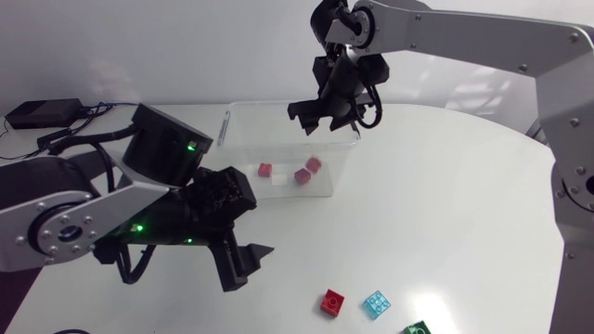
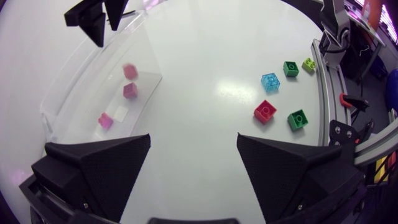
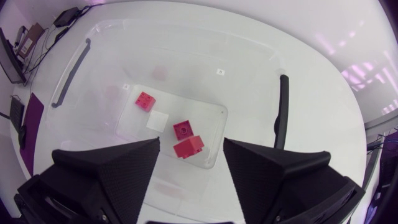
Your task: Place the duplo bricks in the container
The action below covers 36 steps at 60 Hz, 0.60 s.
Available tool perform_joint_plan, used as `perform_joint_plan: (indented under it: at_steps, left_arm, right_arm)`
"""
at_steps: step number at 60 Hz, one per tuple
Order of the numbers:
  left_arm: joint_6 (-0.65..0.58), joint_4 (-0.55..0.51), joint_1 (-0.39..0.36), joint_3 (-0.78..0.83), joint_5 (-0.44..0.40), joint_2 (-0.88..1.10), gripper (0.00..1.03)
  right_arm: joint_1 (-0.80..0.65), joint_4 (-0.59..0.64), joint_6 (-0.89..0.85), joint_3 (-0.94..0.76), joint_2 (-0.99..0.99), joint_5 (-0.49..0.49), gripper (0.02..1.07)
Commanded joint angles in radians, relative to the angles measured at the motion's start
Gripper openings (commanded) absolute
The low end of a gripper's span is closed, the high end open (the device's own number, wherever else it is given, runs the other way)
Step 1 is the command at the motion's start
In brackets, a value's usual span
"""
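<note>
- The white desk [image 1: 445,186] carries everything. The head view cuts it off just past the nearest loose bricks, while the left wrist view takes in its curved edge.
- The clear container [image 1: 243,139] stands on the desk. Only the right wrist view looks straight down into it, showing two dark handles [image 3: 281,112] on its rim.
- The right claw [image 1: 323,119] hangs over the container, spread wide, gripping and touching nothing.
- The left claw [image 2: 194,140] is over bare desk beside the container, also spread wide and empty.
- Three pink-red bricks [image 3: 145,99] are inside the container, two close together and one apart.
- Loose on the desk, well apart from the container, lie a red brick [image 1: 332,302], a light blue brick [image 1: 376,304] and a green brick [image 1: 418,328].
- The left wrist view alone adds a second green brick [image 2: 290,68] and a lime brick [image 2: 308,63] near the desk's edge.
</note>
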State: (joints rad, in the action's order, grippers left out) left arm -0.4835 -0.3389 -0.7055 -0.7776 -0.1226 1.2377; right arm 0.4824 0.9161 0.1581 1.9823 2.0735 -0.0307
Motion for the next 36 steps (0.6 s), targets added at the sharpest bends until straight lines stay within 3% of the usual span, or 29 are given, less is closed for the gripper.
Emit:
perform_joint_plan:
  at_steps: [1,11,25,36]
  left_arm:
    - [-0.04,0.024,-0.034,0.041,-0.003,0.051,0.97]
    - [-0.078,0.07,-0.101,0.031,-0.003,0.146,0.97]
    - [-0.133,0.106,-0.167,-0.022,-0.006,0.29,0.96]
    - [-0.171,0.113,-0.203,-0.092,-0.008,0.384,0.96]
  right_arm:
    - [-0.01,0.012,0.031,0.036,-0.016,-0.012,1.01]
    - [-0.047,0.079,0.021,-0.091,-0.214,0.011,1.01]
    - [-0.153,0.092,-0.072,-0.516,-0.546,0.077,1.01]
    - [-0.212,0.095,-0.104,-0.744,-0.665,0.098,1.01]
